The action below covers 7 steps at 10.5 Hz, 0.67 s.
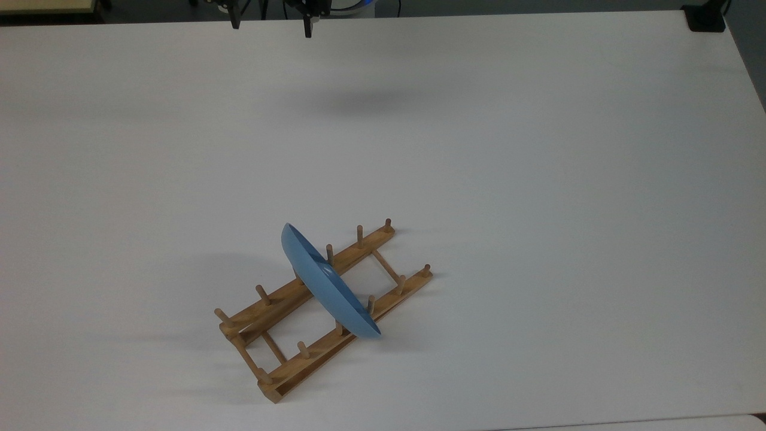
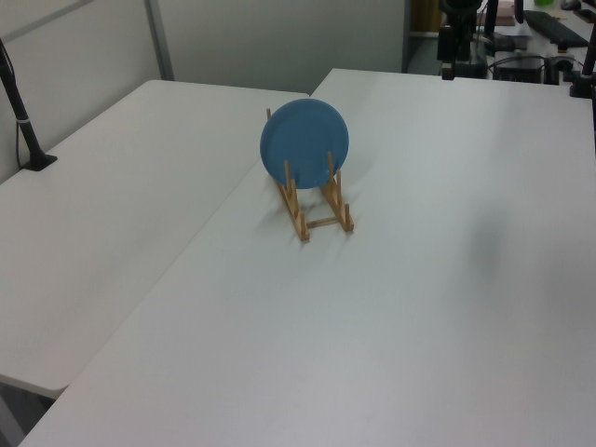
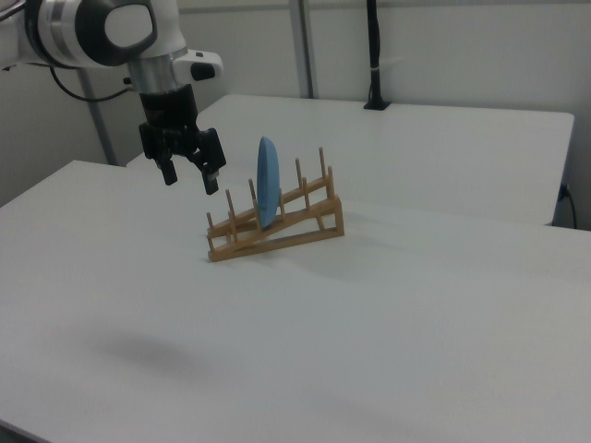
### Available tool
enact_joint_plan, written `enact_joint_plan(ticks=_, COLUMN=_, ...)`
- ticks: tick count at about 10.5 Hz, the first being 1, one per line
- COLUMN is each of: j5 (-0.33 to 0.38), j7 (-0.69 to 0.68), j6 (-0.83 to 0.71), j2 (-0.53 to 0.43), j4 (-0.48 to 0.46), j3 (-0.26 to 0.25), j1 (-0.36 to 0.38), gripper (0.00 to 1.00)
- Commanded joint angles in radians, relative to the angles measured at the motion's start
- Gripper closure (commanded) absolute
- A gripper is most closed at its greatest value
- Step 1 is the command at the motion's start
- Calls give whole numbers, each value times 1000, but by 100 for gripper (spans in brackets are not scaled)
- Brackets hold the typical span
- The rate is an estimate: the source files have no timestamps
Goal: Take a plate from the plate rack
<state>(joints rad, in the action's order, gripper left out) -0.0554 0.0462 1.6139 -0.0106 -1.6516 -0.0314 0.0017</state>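
Jaws of the gripper [image 3: 191, 174] stand well apart with nothing between them, both black fingers pointing down, a spread that suits closing over a thin rim from above. It hangs in the air on the white Panda arm [image 3: 111, 32], well clear of the surface and well apart from the rack; in the top view the two fingertips [image 1: 307, 30] show at the upper edge, far from the wooden frame. My reading is that the approach has not begun in earnest and nothing has been grasped yet.

Outward from there, the light-blue plate [image 1: 326, 281] stands on edge in the wooden plate rack [image 1: 281, 383], slotted between pegs near the middle of the two rails, leaning slightly against them. That upright pose leaves its top rim free and reachable, while the pegs stop it from rolling or tipping flat. The rack lies diagonally in the top view, toward the lower middle.

The white surface [image 1: 538, 179] is matte and otherwise bare around the rack. A second white table [image 2: 102, 196] adjoins it, a black post [image 3: 374, 55] stands at its far edge, and grey partition walls [image 2: 270, 37] close the room behind
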Motion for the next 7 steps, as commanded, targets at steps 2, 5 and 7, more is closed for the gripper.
enact_joint_plan(ticks=2, j5=9, j7=-17, j6=7, j2=-6, j4=-1, j3=-2, j1=1, gripper=0)
enact_joint_plan(ticks=5, j5=8, j7=-17, j6=6, j2=-5, j4=-1, j3=-2, j1=3, gripper=0)
enact_joint_plan(ticks=7, j5=8, j7=-15, j6=1, j2=-6, j4=-1, j3=-2, j1=1, gripper=0)
